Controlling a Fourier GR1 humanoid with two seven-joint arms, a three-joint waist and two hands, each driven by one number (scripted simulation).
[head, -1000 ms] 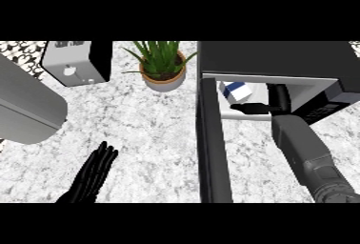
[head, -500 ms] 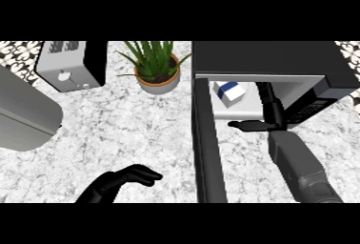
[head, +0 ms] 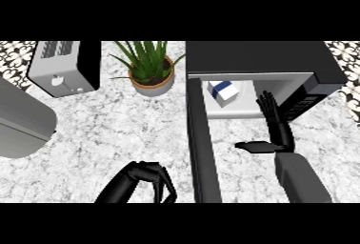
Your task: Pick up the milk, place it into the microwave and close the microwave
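The milk carton (head: 223,92) now stands inside the microwave (head: 281,66), toward the cavity's 10 o'clock corner. The right hand (head: 271,108) has let it go and drawn back to the cavity's mouth at 4 o'clock of the carton, fingers straight, holding nothing. The microwave door (head: 199,143) is still swung wide across the tabletop (head: 105,133). The left hand (head: 151,176) has lifted near the door's outer edge at 7 o'clock, fingers curled and empty. Placement looks done; closing the door remains.
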